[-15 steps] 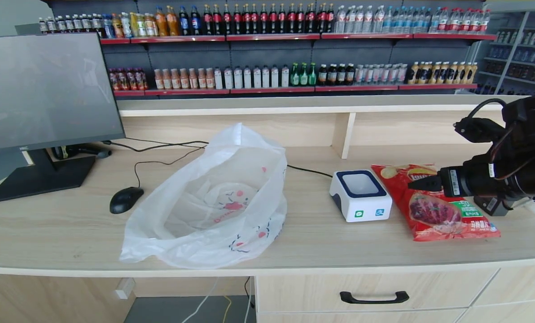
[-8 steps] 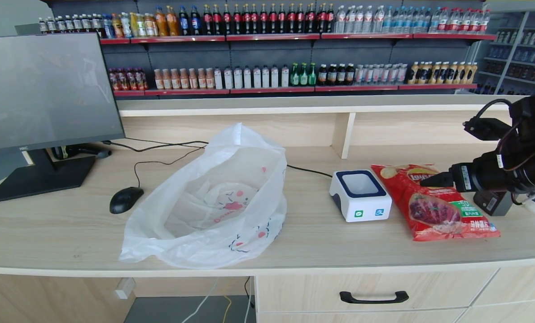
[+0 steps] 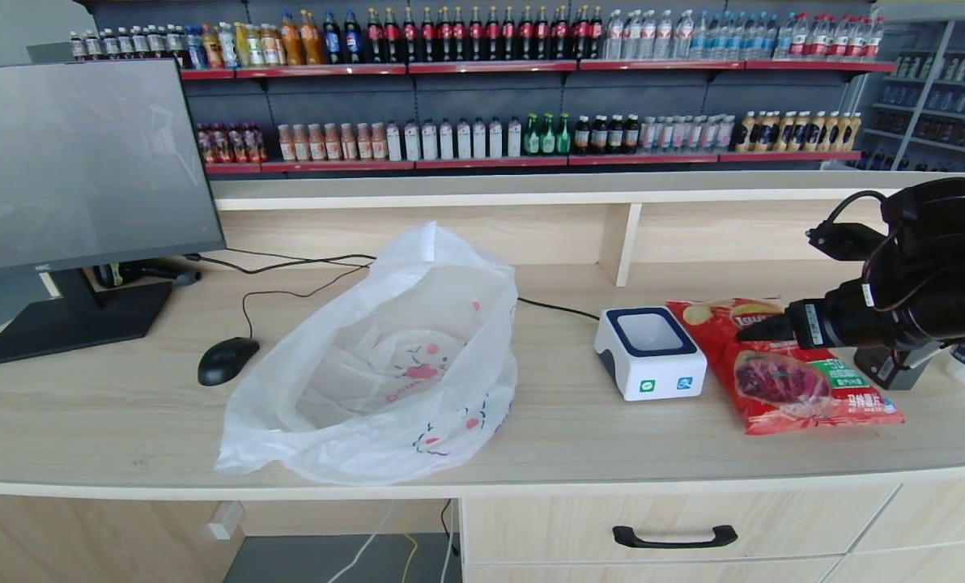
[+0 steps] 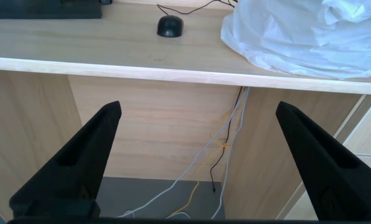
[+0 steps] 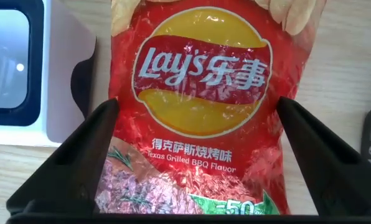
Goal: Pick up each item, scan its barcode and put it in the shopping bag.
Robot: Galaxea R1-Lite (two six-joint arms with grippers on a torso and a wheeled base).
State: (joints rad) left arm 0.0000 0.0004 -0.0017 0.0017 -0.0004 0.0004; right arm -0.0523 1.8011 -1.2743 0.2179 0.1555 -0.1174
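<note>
Right gripper (image 3: 756, 330) is sitting farther left and slightly lower than half a second ago, after having drawn off to the right in the frame before. The chip bag (image 3: 778, 364), scanner (image 3: 650, 352) and shopping bag (image 3: 385, 364) are lying where they were.

Right fingers (image 5: 73, 162) are standing apart, one at each long edge of the chip bag, with the logo end of the bag showing between them. Contact with the bag: cannot tell.

Chip bag is lying flat, face up, on the counter (image 3: 580, 437), just right of the scanner. Its long axis is running from the back ledge toward the counter's front edge, slanting rightward as it nears the front. The logo end is pointing to the back, the lower end to the front.

Shopping bag is lying open at mid-counter, left of the scanner and well apart from the chip bag.

Left gripper (image 4: 198, 109) is held in front of the counter's front edge, fingers wide apart and gripping nothing.

A mouse (image 3: 227, 360) and a monitor (image 3: 86, 162) are standing left of the shopping bag.
</note>
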